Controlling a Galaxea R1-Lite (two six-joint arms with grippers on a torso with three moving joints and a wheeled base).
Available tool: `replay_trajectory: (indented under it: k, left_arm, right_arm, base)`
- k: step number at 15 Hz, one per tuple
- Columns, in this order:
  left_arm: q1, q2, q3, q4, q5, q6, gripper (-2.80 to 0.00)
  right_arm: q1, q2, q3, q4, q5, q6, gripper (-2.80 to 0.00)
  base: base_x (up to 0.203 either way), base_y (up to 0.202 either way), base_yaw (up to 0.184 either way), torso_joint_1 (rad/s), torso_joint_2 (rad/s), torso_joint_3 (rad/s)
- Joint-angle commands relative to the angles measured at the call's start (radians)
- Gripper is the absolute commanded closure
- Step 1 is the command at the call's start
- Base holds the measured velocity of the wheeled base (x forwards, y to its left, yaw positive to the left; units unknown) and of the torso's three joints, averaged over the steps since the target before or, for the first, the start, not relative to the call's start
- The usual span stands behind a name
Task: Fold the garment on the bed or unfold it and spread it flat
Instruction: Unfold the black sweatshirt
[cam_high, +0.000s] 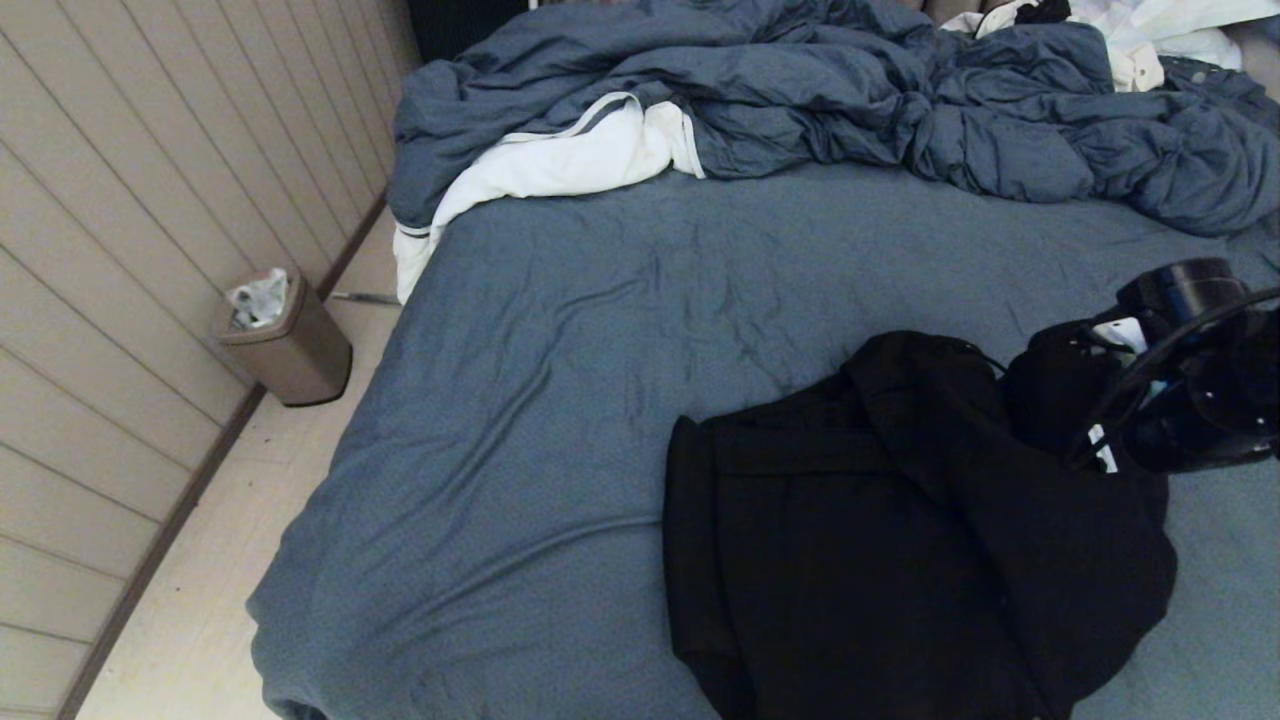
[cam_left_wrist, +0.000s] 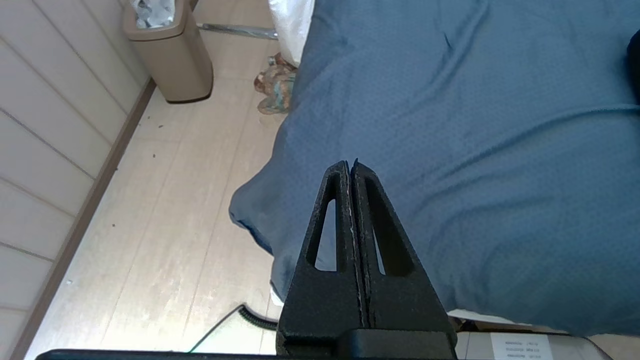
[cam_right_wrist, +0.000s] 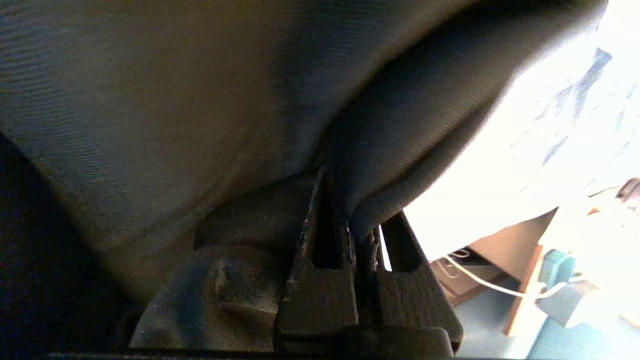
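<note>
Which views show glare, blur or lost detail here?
Head view: even light, but the garment reads as near-flat black. Left wrist view: sharp, the shut left gripper over the bed. Right wrist view: the right gripper pinches close, soft-focus fabric; the background is blown out white.

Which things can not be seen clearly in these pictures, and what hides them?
- Garment: head view, its lower part is cut off by the picture's edge; zip and pocket lost in the dark folds.
- Right gripper: head view, its fingers are lost in the black garment; only the right wrist view shows it pinching fabric.
- Left gripper: outside the head view.
- Bin contents: too small.
</note>
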Motion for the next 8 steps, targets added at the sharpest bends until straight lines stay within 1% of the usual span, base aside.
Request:
replay_trajectory:
  k: [1,3,5,6,8]
  left_arm:
    - [0.001,0.001,0.0,0.0,0.0,0.0,0.0]
    - [0.001,0.001,0.0,0.0,0.0,0.0,0.0]
    - [0.001,0.001,0.0,0.0,0.0,0.0,0.0]
    - [0.001,0.001,0.0,0.0,0.0,0.001,0.0]
    - [0.001,0.001,0.0,0.0,0.0,0.001,0.0]
  right_arm:
    - [-0.035,0.011,0.086,-0.071,0.005,-0.003,0.0]
    - [-0.079,0.017,0.139,-0.137,0.033,-0.004,0.0]
    - [-0.116,0.018,0.158,-0.16,0.063,-0.005,0.0]
    - [-0.13,0.016,0.161,-0.161,0.085,-0.003,-2.8]
    - [-0.15,0.005,0.169,-0.163,0.119,-0.006,-2.8]
  base:
    - [0.0,0.0,0.0,0.0,0.0,0.0]
    - [0.0,0.0,0.0,0.0,0.0,0.0]
    - [0.0,0.0,0.0,0.0,0.0,0.0]
    - [0.0,0.0,0.0,0.0,0.0,0.0]
    - [0.0,0.0,0.0,0.0,0.0,0.0]
